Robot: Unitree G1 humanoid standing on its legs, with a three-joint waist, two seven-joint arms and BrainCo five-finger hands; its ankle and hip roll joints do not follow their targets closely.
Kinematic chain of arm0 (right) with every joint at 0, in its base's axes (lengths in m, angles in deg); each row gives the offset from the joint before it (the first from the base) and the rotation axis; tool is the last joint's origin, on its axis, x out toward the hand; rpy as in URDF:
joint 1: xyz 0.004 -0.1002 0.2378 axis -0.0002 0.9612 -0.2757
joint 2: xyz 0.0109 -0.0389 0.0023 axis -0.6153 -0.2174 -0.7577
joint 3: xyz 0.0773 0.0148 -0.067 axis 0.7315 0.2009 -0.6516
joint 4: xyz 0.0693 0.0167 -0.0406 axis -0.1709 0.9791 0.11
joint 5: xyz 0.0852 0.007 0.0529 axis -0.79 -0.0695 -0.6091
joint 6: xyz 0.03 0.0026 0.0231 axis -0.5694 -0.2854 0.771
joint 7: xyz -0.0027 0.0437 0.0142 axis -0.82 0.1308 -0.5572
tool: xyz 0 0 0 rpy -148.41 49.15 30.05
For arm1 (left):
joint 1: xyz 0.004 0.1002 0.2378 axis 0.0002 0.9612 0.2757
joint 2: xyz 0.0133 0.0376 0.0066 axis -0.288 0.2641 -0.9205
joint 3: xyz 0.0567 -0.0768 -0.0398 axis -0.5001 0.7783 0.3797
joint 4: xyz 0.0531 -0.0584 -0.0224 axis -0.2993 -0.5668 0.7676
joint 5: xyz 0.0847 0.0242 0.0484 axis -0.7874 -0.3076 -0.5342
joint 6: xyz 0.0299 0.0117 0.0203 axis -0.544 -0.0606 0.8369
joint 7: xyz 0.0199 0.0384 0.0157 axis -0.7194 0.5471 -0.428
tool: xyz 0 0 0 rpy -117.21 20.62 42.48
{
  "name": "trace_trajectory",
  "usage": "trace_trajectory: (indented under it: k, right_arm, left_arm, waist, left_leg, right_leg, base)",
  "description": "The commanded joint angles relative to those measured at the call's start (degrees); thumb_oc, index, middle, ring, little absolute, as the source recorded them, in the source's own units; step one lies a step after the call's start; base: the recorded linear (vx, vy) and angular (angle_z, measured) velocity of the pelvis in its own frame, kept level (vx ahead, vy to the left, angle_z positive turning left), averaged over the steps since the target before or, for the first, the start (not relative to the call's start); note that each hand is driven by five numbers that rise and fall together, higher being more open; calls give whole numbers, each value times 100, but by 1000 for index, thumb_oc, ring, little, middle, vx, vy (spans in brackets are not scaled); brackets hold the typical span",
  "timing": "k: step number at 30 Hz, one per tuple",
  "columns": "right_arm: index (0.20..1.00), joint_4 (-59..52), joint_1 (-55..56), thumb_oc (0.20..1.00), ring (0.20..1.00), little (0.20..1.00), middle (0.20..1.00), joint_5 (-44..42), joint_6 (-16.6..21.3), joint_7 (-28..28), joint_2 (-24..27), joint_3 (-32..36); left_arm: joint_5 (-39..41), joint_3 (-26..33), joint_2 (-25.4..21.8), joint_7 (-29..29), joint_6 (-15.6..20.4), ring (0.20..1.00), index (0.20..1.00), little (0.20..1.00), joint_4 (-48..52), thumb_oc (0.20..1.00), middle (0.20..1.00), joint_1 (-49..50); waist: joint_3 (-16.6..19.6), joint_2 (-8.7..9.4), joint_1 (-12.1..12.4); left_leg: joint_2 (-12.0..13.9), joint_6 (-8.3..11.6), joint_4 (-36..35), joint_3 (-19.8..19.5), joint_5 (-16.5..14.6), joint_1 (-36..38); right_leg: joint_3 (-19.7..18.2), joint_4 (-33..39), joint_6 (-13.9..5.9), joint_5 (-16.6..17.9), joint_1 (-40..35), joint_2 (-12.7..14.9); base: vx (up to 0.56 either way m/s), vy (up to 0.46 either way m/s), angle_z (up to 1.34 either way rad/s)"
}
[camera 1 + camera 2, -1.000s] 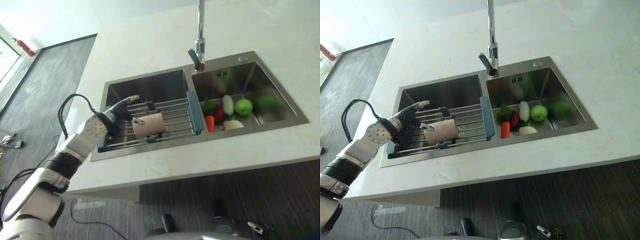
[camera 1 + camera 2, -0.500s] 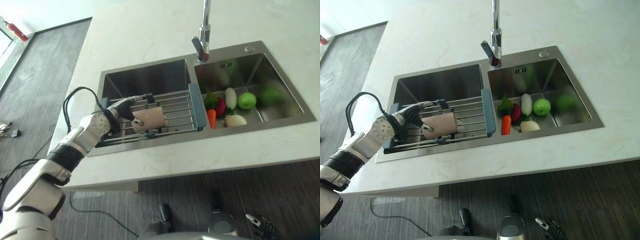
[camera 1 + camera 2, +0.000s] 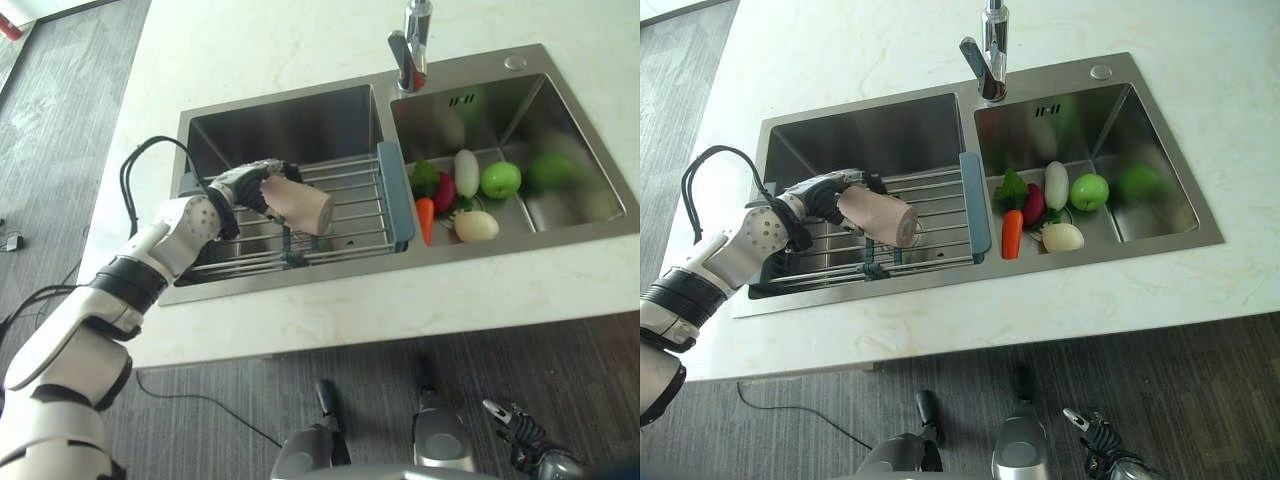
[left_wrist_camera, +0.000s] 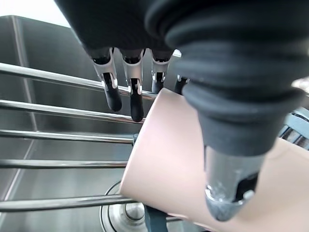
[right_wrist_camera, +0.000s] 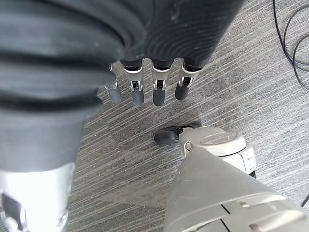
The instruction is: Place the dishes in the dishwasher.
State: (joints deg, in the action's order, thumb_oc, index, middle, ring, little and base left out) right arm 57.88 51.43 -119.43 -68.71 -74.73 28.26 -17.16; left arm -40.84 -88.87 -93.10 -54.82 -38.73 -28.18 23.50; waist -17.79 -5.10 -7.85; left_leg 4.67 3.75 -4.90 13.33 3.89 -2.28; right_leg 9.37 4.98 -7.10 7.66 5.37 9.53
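Note:
A pinkish-beige cup (image 3: 303, 205) lies on the wire drain rack (image 3: 350, 215) that spans the left sink basin (image 3: 290, 125). My left hand (image 3: 243, 186) is open around it: in the left wrist view the fingers (image 4: 114, 99) reach down past the far side of the cup (image 4: 164, 164) and the thumb (image 4: 227, 193) is over the near side. My right hand (image 5: 137, 92) hangs low over the floor with its fingers straight and nothing in it.
The rack has blue end pieces (image 3: 393, 195). A tap (image 3: 410, 45) stands behind the two basins. The right basin (image 3: 560, 120) holds a carrot (image 3: 424, 218), a green apple (image 3: 501, 179) and other vegetables. White counter (image 3: 400, 300) surrounds the sink.
My left hand has come down around the cup, turning it on the rack. The camera has shifted, so the whole sink sits higher in the picture.

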Motion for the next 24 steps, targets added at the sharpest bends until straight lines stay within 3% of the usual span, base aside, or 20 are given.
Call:
trace_trajectory:
  k: [1,5,15,24]
  right_arm:
    - [1000,-8,-92,1000,1000,1000,1000,-170,84,-15,15,-48]
    - [1000,-5,-110,1000,1000,1000,1000,-211,84,6,24,-12]
    - [1000,98,-126,1000,1000,1000,1000,-293,147,-14,-36,79]
    - [1000,115,-142,1000,1000,1000,1000,-294,221,-47,-64,138]
  left_arm:
    - [-224,-188,-349,-199,89,1000,1000,1000,-253,1000,1000,-433]
    - [-463,-249,-435,-181,160,1000,1000,1000,-44,1000,1000,-402]
    - [-2034,-334,-592,757,699,1000,1000,1000,456,1000,1000,207]
    - [-2549,-412,-547,1483,734,1000,1000,1000,657,1000,1000,453]
  waist:
    - [254,75,-97]
    - [277,53,-71]
    - [316,-1,21]
    - [302,-48,24]
  left_leg:
    - [125,169,155,-218,-362,-211]
    - [115,172,149,-221,-369,-201]
    - [83,158,95,-268,-401,-171]
    - [56,148,67,-295,-416,-171]
  right_leg:
    - [-337,-128,-500,-213,191,385]
    - [-322,-119,-503,-215,179,394]
    - [-266,-88,-505,-193,186,412]
    - [-275,-79,-514,-171,228,425]
  base:
    - [0,0,0]
    - [0,0,0]
    - [-6,0,0]
    - [-3,1,0]
